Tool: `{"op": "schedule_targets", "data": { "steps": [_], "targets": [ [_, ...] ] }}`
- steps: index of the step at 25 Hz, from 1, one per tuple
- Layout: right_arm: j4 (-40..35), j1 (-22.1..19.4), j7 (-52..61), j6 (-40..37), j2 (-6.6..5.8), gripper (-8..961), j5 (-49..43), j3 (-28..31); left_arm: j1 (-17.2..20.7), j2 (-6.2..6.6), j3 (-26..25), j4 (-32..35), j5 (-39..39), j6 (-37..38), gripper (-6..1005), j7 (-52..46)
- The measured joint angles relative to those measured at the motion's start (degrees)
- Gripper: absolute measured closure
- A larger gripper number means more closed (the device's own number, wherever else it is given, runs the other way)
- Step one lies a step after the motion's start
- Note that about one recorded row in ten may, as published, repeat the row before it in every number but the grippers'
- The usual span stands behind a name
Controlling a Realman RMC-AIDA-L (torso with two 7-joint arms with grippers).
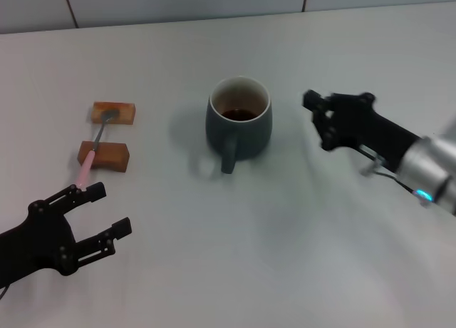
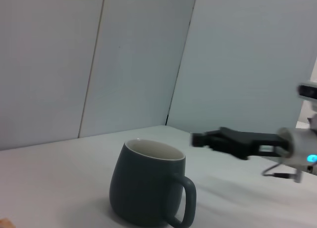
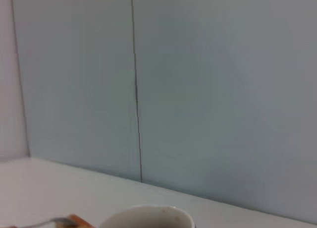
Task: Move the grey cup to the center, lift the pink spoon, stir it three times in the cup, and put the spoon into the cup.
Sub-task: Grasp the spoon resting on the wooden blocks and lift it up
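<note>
Left end effector [image 1: 100, 214] near pink spoon [image 1: 91, 155]

Even, soft overhead light — faint shadow left of grey cup [image 1: 239, 121]; right hand [image 1: 318, 120] motion-blurred.

Left gripper [image 1: 100, 217] at 8 o'clock in head view, low, fingers spread wide, pointing toward 2 o'clock, holding nothing. Right gripper [image 1: 317, 118] at 3 o'clock, arm reaching in toward 10 o'clock, apart from everything; finger gap unclear.
</note>
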Motion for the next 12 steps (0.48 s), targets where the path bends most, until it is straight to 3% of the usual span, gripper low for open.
{"op": "schedule_targets", "data": {
  "steps": [1,4,6,9,12],
  "targets": [
    [0.0,0.0,0.0,0.0,0.0,954,0.0,0.0,0.1,0.03,0.0,0.0,0.0,0.0,246,0.0],
    [-8.3,-6.3,9.9,-10.0,-0.03,954,-2.4,-4.1,0.1,0.1,0.0,0.0,0.0,0.0,247,0.0],
    [-11.3,-7.8,13.5,-12.3,-0.07,954,-3.4,-5.5,0.2,0.14,0.0,0.0,0.0,0.0,248,-0.1],
    [-22.3,-13.0,24.2,-18.6,0.07,860,-7.7,-9.3,0.2,0.16,0.0,0.2,0.0,-0.1,249,-0.3],
    [-26.3,-14.9,27.7,-21.7,0.06,756,-9.3,-10.0,0.2,0.17,0.0,0.3,0.0,-0.1,250,-0.4]
  ]
}}
